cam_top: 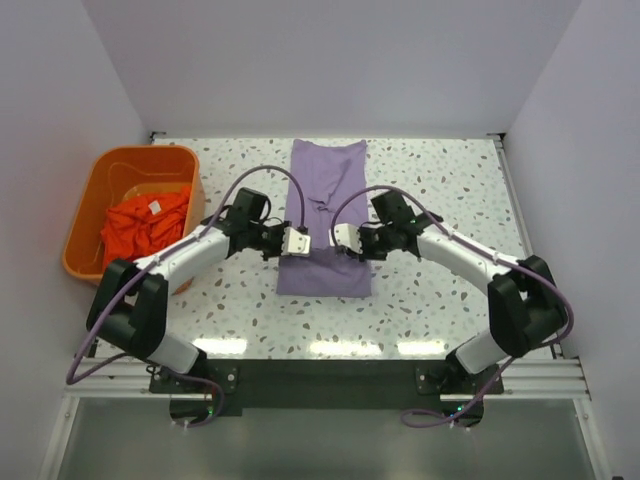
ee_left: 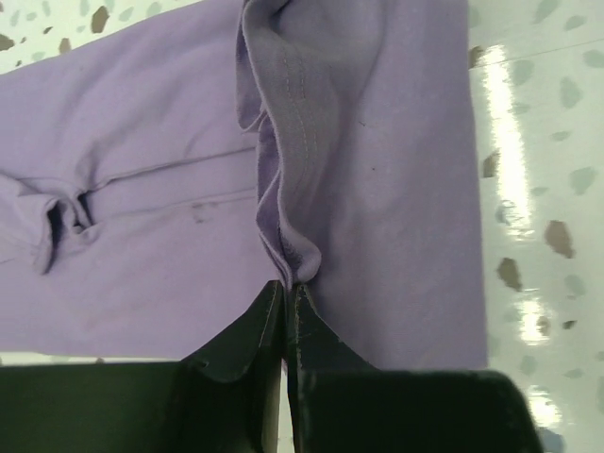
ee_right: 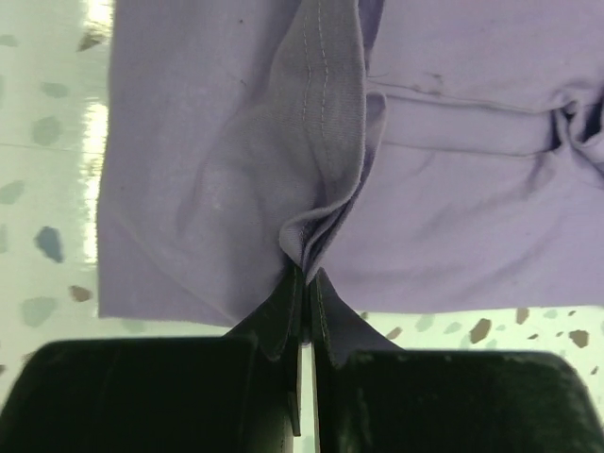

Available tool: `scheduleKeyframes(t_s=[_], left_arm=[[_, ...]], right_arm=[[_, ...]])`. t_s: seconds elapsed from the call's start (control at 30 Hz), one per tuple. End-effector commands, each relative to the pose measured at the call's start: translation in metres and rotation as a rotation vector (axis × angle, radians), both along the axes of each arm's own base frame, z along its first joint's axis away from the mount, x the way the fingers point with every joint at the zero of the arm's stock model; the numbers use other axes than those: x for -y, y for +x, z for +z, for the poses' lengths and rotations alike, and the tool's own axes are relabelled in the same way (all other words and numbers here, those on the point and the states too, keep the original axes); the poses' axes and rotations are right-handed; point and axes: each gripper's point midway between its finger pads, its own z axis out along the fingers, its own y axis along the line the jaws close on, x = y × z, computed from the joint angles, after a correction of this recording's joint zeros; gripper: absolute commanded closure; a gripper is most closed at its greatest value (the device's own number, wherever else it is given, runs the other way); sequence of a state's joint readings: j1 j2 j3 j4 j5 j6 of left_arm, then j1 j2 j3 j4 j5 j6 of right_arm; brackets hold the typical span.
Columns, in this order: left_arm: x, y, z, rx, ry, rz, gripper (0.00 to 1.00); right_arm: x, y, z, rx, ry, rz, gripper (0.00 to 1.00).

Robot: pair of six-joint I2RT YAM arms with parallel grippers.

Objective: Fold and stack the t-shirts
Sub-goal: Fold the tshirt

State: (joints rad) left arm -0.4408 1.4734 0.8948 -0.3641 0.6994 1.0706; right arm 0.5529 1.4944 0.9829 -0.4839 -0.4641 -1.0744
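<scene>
The lavender-purple t-shirt lies folded into a long narrow strip down the middle of the speckled table. My left gripper is shut on a pinched fold of its hem at the strip's left side. My right gripper is shut on a bunched hem fold at the right side. Both grips sit above the strip's near half, with cloth lifted between them. The orange-red t-shirt, with a small white label, lies crumpled in the basket at the left.
An orange plastic basket stands at the table's left edge. White walls close in the back and both sides. Speckled tabletop shows to the right of the purple strip and in front of it.
</scene>
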Motion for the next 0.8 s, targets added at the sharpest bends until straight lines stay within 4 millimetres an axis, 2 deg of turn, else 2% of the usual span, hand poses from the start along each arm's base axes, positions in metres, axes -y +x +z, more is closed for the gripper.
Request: scheduleKeyframes(t_s=[0.0,0.03,0.07,0.1,0.13,0.2,0.23,0.27,0.3,0.33,0.4,0.43,0.5,0.57,0.6,0.77], left_arm=[[0.009,0.038,0.016,0.096,-0.045,-0.039,1.0],[0.011,0.05,0.023,0.118,-0.053,-0.034,1.0],[0.009,0.058,0.023,0.124,-0.053,-0.027,1.0],[0.008,0.065,0.014,0.105,-0.043,-0.023,1.0],[0.01,0.076,0.021,0.126,-0.049,-0.019,1.0],[0.007,0.091,0.013,0.114,-0.041,-0.008,1.0],[0.009,0.101,0.021,0.131,-0.047,-0.006,1.0],[0.007,0.108,0.021,0.137,-0.046,-0.003,1.0],[0.006,0.114,0.013,0.122,-0.038,0.0,1.0],[0.006,0.123,0.018,0.137,-0.039,0.0,1.0],[0.004,0.133,0.01,0.126,-0.03,0.004,1.0],[0.005,0.141,0.015,0.141,-0.034,0.005,1.0],[0.003,0.149,0.006,0.134,-0.024,0.007,1.0],[0.002,0.157,0.008,0.144,-0.02,0.006,1.0],[0.002,0.159,0.0,0.125,-0.013,0.007,1.0],[0.002,0.173,-0.008,0.129,-0.006,0.015,1.0]], right_arm=[[-0.015,0.034,0.025,0.082,0.075,0.071,1.0],[-0.015,0.041,0.018,0.068,0.067,0.068,1.0],[-0.015,0.055,0.025,0.091,0.077,0.067,1.0],[-0.014,0.06,0.025,0.088,0.076,0.065,1.0],[-0.014,0.066,0.023,0.084,0.075,0.064,1.0],[-0.015,0.084,0.02,0.089,0.071,0.066,1.0],[-0.018,0.095,0.027,0.114,0.08,0.067,1.0],[-0.016,0.102,0.016,0.094,0.069,0.057,1.0],[-0.016,0.106,0.015,0.091,0.07,0.056,1.0],[-0.016,0.118,0.022,0.115,0.077,0.05,1.0],[-0.015,0.128,0.011,0.097,0.069,0.044,1.0],[-0.016,0.136,0.015,0.109,0.072,0.039,1.0],[-0.014,0.144,0.005,0.092,0.064,0.029,1.0],[-0.013,0.153,0.006,0.102,0.064,0.024,1.0],[-0.012,0.155,0.0,0.093,0.059,0.023,1.0],[-0.009,0.168,-0.007,0.093,0.046,0.009,1.0]])
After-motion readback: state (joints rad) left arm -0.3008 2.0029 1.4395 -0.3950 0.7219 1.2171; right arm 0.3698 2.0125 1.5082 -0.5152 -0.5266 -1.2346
